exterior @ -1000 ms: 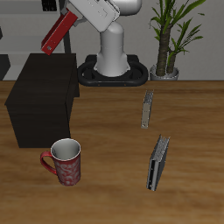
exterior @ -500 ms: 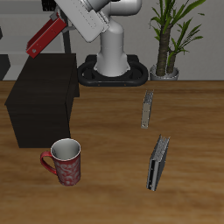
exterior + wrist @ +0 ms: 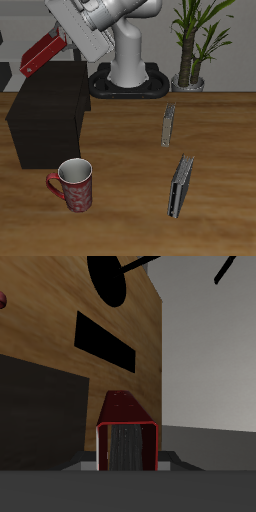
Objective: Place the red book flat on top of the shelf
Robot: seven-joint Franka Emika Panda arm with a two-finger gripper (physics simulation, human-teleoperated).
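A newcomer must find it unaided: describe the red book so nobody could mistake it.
Start at the big dark shelf on the table. Above its back edge hangs the gripper, which holds the red book, tilted and not yet laid flat. It is dark red and airborne, whereas the grey book and the darker book stand on the table.

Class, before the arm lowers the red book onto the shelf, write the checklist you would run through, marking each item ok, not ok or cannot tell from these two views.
1. Red book held in the gripper: ok; the wrist view shows it at the gripper.
2. Book above the shelf: ok in the exterior view, though near its far back edge.
3. Book lying flat: not ok, it is tilted.
4. Shelf top free of things: ok.
5. Mug away from the path: ok, it stands on the table before the shelf.
6. Fingers' hold firm: cannot tell.
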